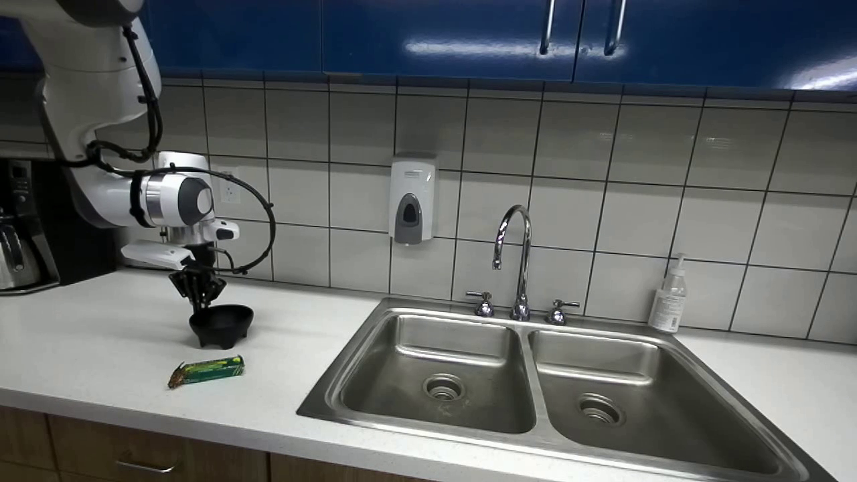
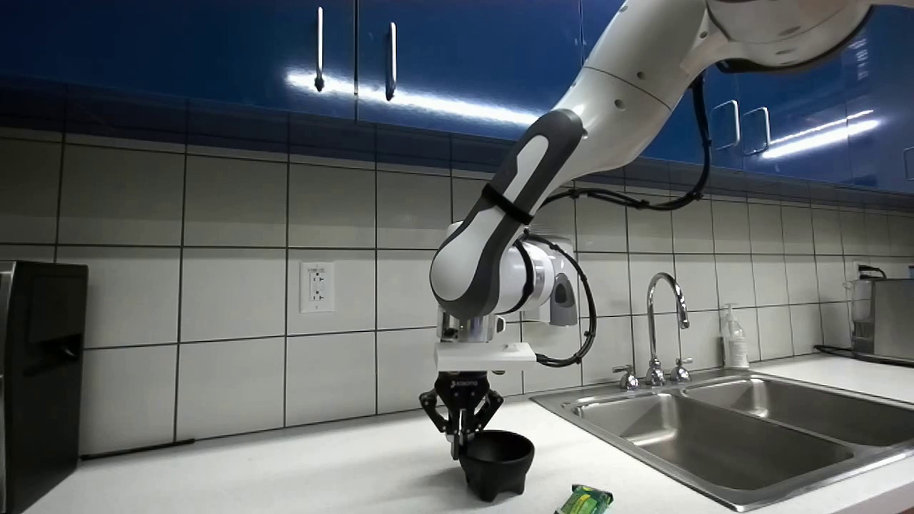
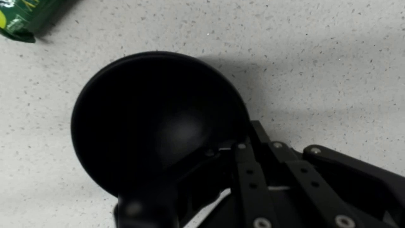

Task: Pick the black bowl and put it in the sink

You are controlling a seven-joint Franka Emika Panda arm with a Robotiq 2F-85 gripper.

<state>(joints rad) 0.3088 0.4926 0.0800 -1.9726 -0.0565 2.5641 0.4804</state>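
The black bowl (image 1: 221, 327) stands upright on short feet on the white counter, left of the sink. It also shows in an exterior view (image 2: 500, 470), and in the wrist view (image 3: 148, 107) I look down into its dark inside. My gripper (image 2: 458, 441) points down at the bowl's side, its fingers close together. In the wrist view the fingers (image 3: 250, 136) are shut on the bowl's rim, one inside and one outside; the fingertips are partly hidden in the dark. The steel double-basin sink (image 1: 345, 368) shows in both exterior views (image 2: 714, 442), apart from the bowl.
A green packet (image 1: 206, 371) lies on the counter in front of the bowl. A chrome faucet (image 1: 525, 268) with two handles rises behind the sink, and a soap bottle (image 1: 669, 300) stands at its back right corner. A black coffee maker (image 1: 63, 221) stands at the far left.
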